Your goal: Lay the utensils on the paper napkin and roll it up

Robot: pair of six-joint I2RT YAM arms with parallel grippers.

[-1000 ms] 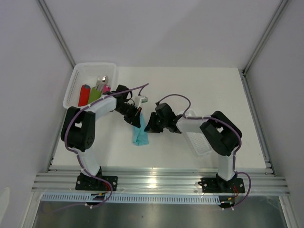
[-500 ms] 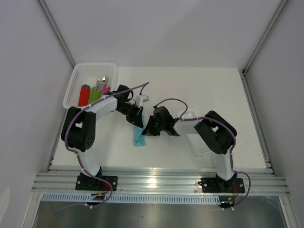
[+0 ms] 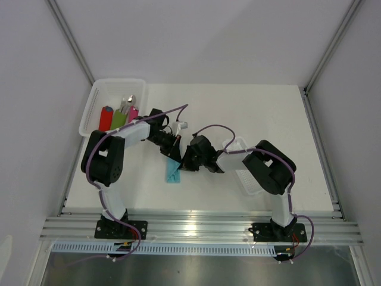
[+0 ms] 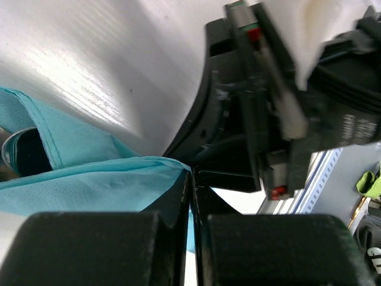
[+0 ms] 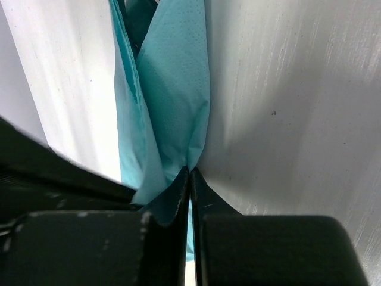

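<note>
**Both arms pinched the teal napkin at mid-surface as the rolling began**

The left fingers (image 4: 186, 192) were pressed fully together on a fold of the paper napkin (image 3: 172, 174). The right fingers (image 5: 184, 186) were likewise clamped tight on a creased point of the same sheet. The two arms met nose to nose near the middle of the white surface (image 3: 238, 113). The napkin was no flat square: it showed as a narrow, folded strip running from the two grips toward the near edge.

The utensils could not be made out for certain. A dark rounded shape (image 4: 24, 154) sat inside a fold in the left wrist view and may have been one of them, but I cannot tell.

By my reading the wrapping step was in hand, with the sheet gathered and not yet a finished roll. The next move would call for the two arms to work together, turning the paper over itself without pulling against each other, since so thin a sheet would tear easily.

A white basket (image 3: 95, 98) at the far left corner held red, green and pink rolls (image 3: 118, 117).

Of writing, only some pale lettering (image 4: 357, 128) on the right arm's black housing appeared, too blurred to read.
</note>
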